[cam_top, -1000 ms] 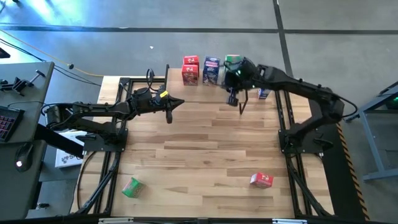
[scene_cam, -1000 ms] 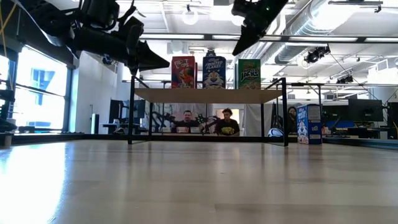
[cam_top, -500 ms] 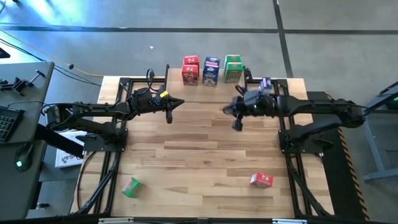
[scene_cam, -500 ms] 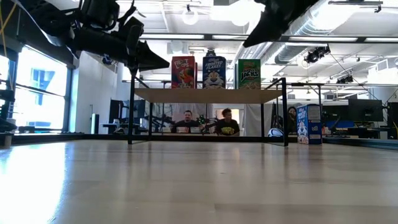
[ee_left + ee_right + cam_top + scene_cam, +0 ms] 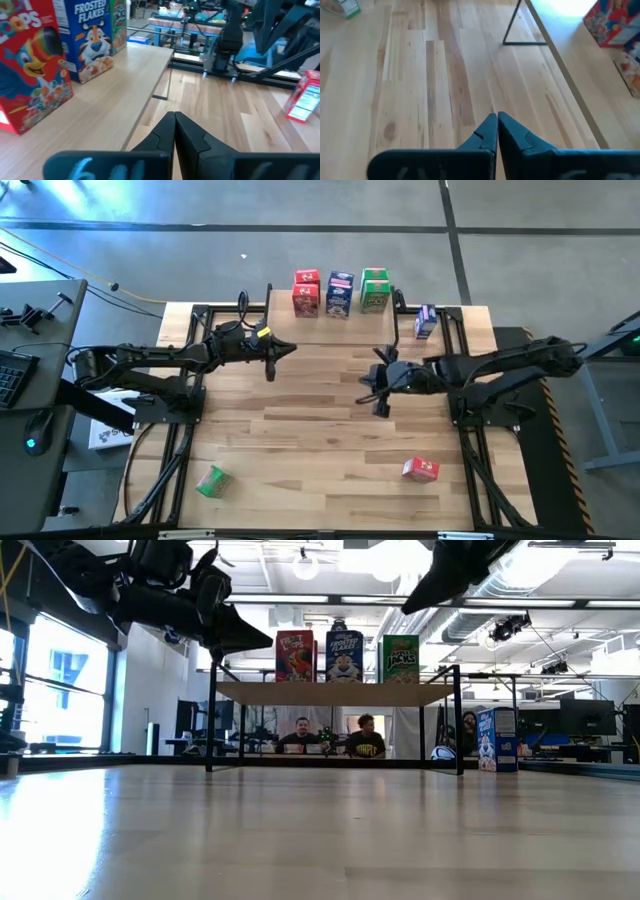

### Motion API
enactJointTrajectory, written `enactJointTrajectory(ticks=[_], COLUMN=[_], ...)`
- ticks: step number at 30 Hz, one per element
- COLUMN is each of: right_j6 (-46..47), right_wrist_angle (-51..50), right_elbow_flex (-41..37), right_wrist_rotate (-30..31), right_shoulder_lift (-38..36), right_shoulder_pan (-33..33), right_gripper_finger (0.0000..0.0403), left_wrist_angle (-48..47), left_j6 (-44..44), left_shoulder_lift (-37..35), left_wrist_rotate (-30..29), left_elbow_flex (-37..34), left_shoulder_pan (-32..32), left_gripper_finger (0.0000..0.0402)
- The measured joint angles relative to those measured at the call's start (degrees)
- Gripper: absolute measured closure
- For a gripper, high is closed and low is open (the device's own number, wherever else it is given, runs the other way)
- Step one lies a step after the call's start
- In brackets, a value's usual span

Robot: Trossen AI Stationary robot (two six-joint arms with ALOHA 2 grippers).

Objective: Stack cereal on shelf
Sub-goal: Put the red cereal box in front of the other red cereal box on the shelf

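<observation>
The slatted wooden counter (image 5: 330,430) carries the shelf (image 5: 335,328) at its far edge, a light board on thin black legs. Three cereal boxes stand upright in a row on the shelf top: a red box (image 5: 306,293), a blue box (image 5: 340,294) just beside it, and a green box (image 5: 375,290) at the right end. From table height the same three show side by side above the board: red (image 5: 294,655), blue (image 5: 344,656), green (image 5: 400,658).

The left arm reaches in over the counter's left part, its left tool (image 5: 272,366) hanging above the wood near the shelf's left front corner, fingers pressed together and empty (image 5: 174,131). The right tool (image 5: 378,394) hovers over the middle of the counter, well in front of the shelf, its fingers also closed on nothing (image 5: 497,131).

Another blue box (image 5: 425,322) stands on the counter just right of the shelf. A second red box (image 5: 420,470) lies near the front right, and a second green box (image 5: 211,481) lies near the front left.
</observation>
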Motion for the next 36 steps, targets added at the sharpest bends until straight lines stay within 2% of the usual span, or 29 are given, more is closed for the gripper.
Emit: enactJointTrajectory(ticks=[7,16,21,27,36], right_j6=[-2.1,-5.1,-3.2,4.2,24.1], right_wrist_angle=[7.5,23.8,30.8,25.5,4.9], right_elbow_flex=[0.0,0.0,0.0,0.0,0.2], right_wrist_rotate=[0.1,-5.2,-8.0,-5.0,4.3], right_shoulder_lift=[8.8,20.3,24.5,23.4,11.2], right_shoulder_pan=[1.2,1.1,0.9,4.3,15.5], right_gripper_finger=[0.0403,0.0403,0.0403,0.0403,0.0403], left_wrist_angle=[-0.4,-0.8,-0.9,-1.3,-2.0], left_j6=[-0.1,0.6,0.7,2.4,2.8], left_shoulder_lift=[0.0,0.1,0.1,0.1,0.1], left_wrist_rotate=[0.7,0.7,0.7,0.4,0.5], left_elbow_flex=[0.0,0.0,-0.1,-0.1,-0.1], left_shoulder_pan=[-1.6,-3.5,-3.9,-4.1,-4.2], left_gripper_finger=[0.0401,0.0401,0.0401,0.0401,0.0401])
